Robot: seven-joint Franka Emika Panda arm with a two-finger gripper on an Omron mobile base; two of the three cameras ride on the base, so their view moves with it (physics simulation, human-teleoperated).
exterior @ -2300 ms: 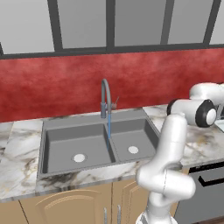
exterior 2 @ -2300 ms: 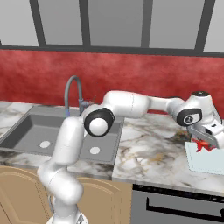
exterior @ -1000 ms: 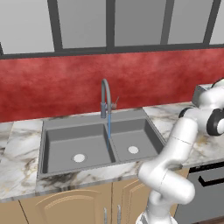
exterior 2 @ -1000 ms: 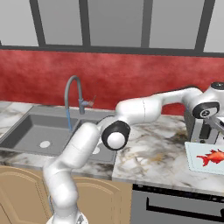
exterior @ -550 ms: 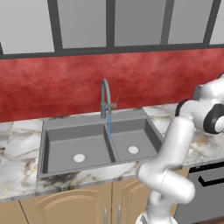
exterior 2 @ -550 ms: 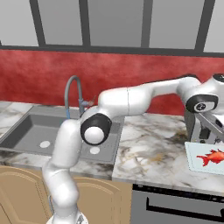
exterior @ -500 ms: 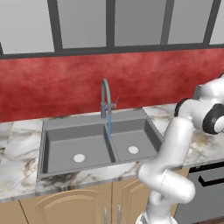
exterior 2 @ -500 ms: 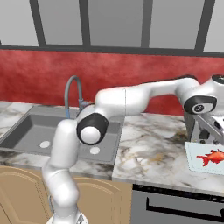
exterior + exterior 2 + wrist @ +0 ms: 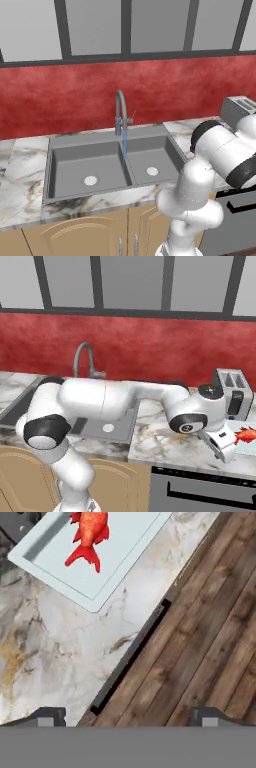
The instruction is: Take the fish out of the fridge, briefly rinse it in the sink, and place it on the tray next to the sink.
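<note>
The red-orange fish (image 9: pixel 90 532) lies on the pale blue tray (image 9: pixel 115 557), which sits on the marble counter right of the sink (image 9: pixel 107 167). In the right base view the fish (image 9: pixel 246 434) and tray (image 9: pixel 249 448) are at the far right edge. My gripper (image 9: pixel 223 448) hangs just left of the tray, above the counter's front edge. In the hand view the gripper (image 9: pixel 127 716) is open, with nothing between its fingertips (image 9: pixel 50 714). A thin blue stream of water runs from the arched faucet (image 9: pixel 120 107). The fridge is out of view.
A grey toaster (image 9: pixel 232 388) stands at the back of the counter behind the tray. Below the counter edge is a dark oven handle (image 9: pixel 130 657) and wooden floor (image 9: pixel 210 637). My white arm stretches across the counter in front of the sink.
The gripper has drawn back left and down from above the tray to the counter's front edge. The fish stays on the tray. The arm's elbow has swung lower.
</note>
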